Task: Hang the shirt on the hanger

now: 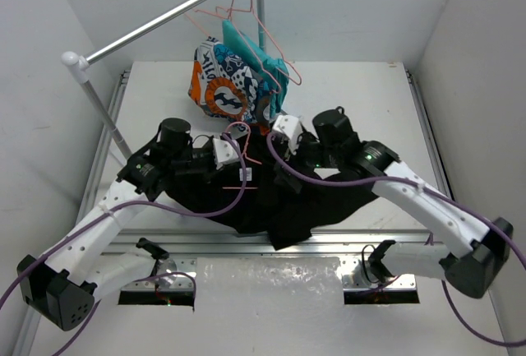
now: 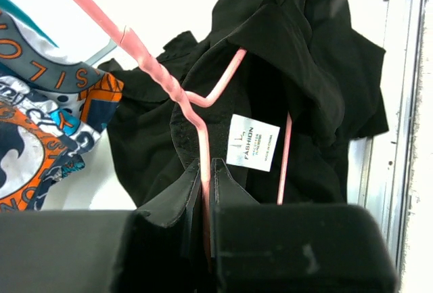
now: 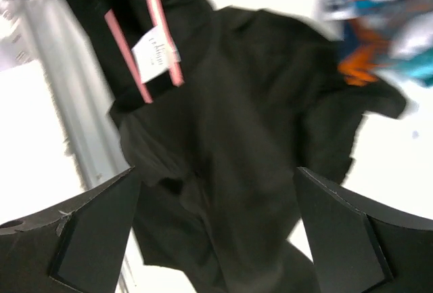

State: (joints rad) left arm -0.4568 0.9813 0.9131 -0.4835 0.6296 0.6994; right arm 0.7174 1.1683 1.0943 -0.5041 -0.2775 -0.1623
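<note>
The black shirt [image 1: 283, 204] lies crumpled on the table between both arms. In the left wrist view its white neck label [image 2: 252, 143] shows, with the pink hanger [image 2: 203, 97] running through the collar opening. My left gripper [image 2: 205, 178] is shut on the hanger's wire, and it sits near the shirt's collar. Above the middle of the shirt [image 3: 257, 103] my right gripper [image 3: 216, 205] hangs wide open with nothing between its fingers; it is near the collar [image 1: 279, 154]. That view is blurred, and the hanger [image 3: 159, 22] shows at its upper left.
A clothes rail [image 1: 164, 19] crosses the back, carrying spare pink hangers [image 1: 263, 35], an orange-white-blue patterned garment [image 1: 226, 80] and a teal garment [image 1: 255, 52]. A metal rail [image 1: 246, 245] runs along the table's near edge under the shirt.
</note>
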